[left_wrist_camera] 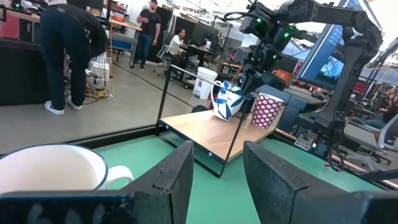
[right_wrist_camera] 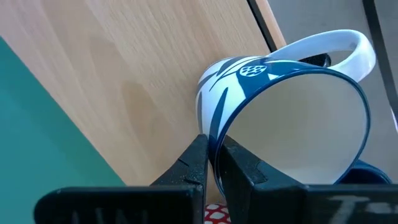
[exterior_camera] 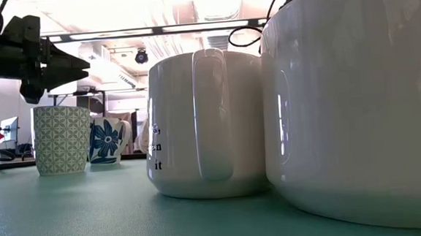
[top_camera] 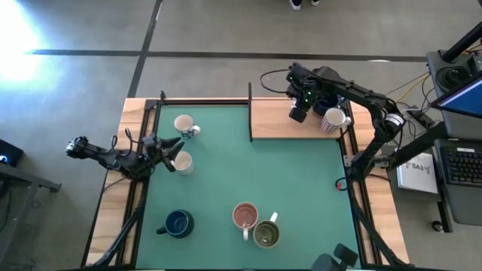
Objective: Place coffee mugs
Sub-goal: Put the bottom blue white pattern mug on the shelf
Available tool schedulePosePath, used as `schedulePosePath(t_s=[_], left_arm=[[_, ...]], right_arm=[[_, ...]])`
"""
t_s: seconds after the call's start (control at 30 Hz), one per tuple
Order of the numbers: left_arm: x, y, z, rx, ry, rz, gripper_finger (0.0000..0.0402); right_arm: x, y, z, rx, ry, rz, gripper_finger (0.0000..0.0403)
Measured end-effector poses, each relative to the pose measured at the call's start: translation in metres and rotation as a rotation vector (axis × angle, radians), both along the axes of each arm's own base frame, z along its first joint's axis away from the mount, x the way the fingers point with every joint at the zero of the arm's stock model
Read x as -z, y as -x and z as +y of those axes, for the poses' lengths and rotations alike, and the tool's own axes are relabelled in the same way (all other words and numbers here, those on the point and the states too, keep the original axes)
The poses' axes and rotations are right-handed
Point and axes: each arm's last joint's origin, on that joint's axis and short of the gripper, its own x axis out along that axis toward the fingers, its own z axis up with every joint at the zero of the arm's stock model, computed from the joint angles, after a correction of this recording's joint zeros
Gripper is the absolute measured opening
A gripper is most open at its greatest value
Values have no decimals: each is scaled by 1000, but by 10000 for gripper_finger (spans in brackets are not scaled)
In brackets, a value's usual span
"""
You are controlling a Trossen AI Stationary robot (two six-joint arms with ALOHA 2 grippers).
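My left gripper (top_camera: pixel 176 151) hovers at the left side of the green mat (top_camera: pixel 301 188), fingers partly open with nothing between them, pointing in between two white mugs: one (top_camera: pixel 184 124) toward the far edge, one (top_camera: pixel 181 162) just beside the fingertips. In the left wrist view a white mug (left_wrist_camera: pixel 53 171) sits close by those open fingers (left_wrist_camera: pixel 171 180). Along the near edge I see a dark blue mug (top_camera: pixel 178 223), then a pink mug (top_camera: pixel 245 216) touching an olive-green mug (top_camera: pixel 266 235). Moving right, my right gripper (right_wrist_camera: pixel 212 163) is over the wooden shelf (top_camera: pixel 271 120) at the far right corner, pinched shut on the rim of a blue-and-white floral mug (right_wrist_camera: pixel 286 106) (one finger inside, one outside). The mug hangs tilted, handle away from the fingers. Just beside it on the shelf stands a white mug with a red pattern (top_camera: pixel 332 120).
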Motion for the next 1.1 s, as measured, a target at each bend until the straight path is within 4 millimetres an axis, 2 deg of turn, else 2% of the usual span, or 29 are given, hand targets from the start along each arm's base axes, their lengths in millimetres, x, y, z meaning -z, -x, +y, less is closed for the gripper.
schedulePosePath(t_s=[0.2,0.63,1.1], left_arm=[[0,0,0,0,0,0,123],[0,0,0,0,0,0,123],[0,0,0,0,0,0,123]], right_arm=[[3,-2,-2,-4,-5,10,25],[4,-1,-3,-10,40,64,63],[3,-4,-7,-4,86,29,65]])
